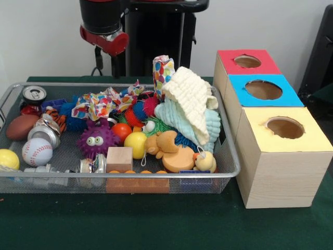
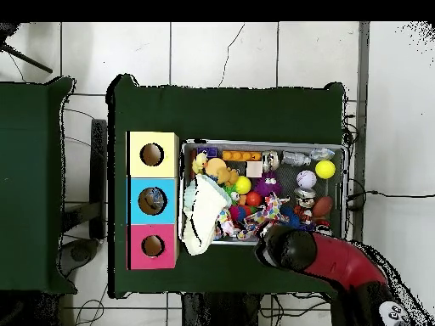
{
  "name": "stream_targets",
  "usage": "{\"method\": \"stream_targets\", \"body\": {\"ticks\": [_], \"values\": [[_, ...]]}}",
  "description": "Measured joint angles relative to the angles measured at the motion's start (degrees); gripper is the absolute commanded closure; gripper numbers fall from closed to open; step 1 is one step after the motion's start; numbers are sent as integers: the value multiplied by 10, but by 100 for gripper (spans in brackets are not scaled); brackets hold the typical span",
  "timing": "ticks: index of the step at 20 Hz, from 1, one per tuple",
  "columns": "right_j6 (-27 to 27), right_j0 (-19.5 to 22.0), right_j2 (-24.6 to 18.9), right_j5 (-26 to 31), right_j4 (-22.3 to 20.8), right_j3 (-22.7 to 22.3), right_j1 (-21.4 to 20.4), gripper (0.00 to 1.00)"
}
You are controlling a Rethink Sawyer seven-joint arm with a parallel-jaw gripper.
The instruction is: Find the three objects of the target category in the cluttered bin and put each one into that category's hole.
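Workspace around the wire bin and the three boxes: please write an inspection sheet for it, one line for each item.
Surface: green table cover, bare in front of the bin.
Job's things: wire bin full of toys; red box, blue box and yellow box in a row beside it, each with a round hole on top.
Clutter: baseball, purple spiky toy, wooden block, cream cloth, crushed can.
Gripper: on the red and black arm over the bin's edge.
Cables: thin cables on the floor.
Surroundings: white tiled floor.
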State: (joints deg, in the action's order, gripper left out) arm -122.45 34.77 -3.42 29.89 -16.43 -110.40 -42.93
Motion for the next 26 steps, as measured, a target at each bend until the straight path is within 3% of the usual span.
{"method": "stream_targets", "body": {"ticks": [16,26], "values": [[2,35,-74,8,-55,93,17,0],[27,39,-129,114,-79,192,48,0]]}}
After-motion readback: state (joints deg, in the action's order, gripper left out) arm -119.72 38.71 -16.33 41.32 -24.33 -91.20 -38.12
